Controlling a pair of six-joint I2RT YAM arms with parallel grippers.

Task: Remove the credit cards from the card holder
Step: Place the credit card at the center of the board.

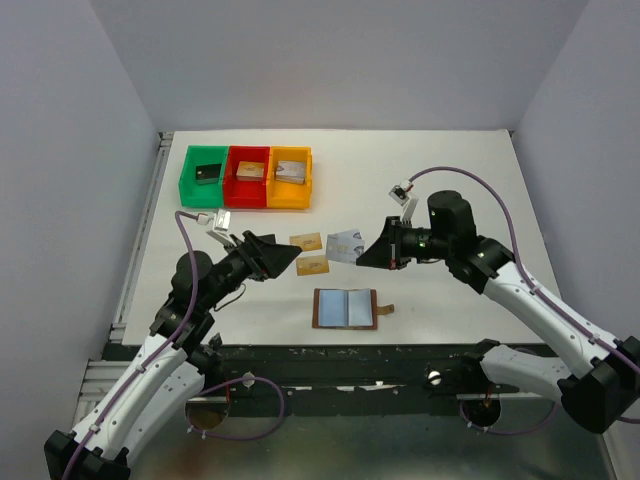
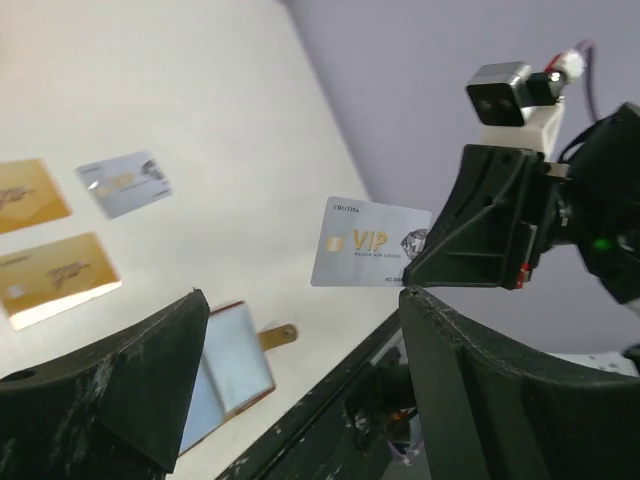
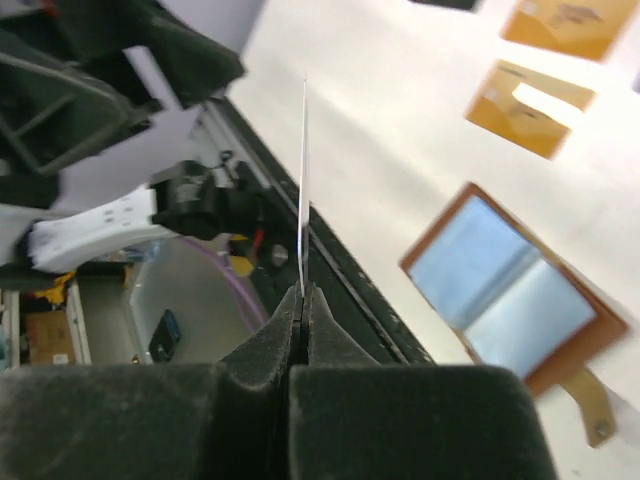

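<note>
Silver VIP card (image 2: 365, 243) hangs above the table (image 1: 450, 180), pinched by one edge in my right tool (image 3: 303, 295), which is clenched tight on it, just beyond my left tool (image 2: 300, 295), whose jaws stand wide and empty; two gold cards (image 1: 306, 240) and a second silver card (image 2: 125, 183) lie flat, the card holder (image 1: 346, 308) spread open nearer the arms

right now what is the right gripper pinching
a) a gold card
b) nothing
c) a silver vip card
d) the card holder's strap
C: the right gripper is shut on the edge of the silver VIP card and holds it up in the air, while the gold cards lie flat below.
</note>
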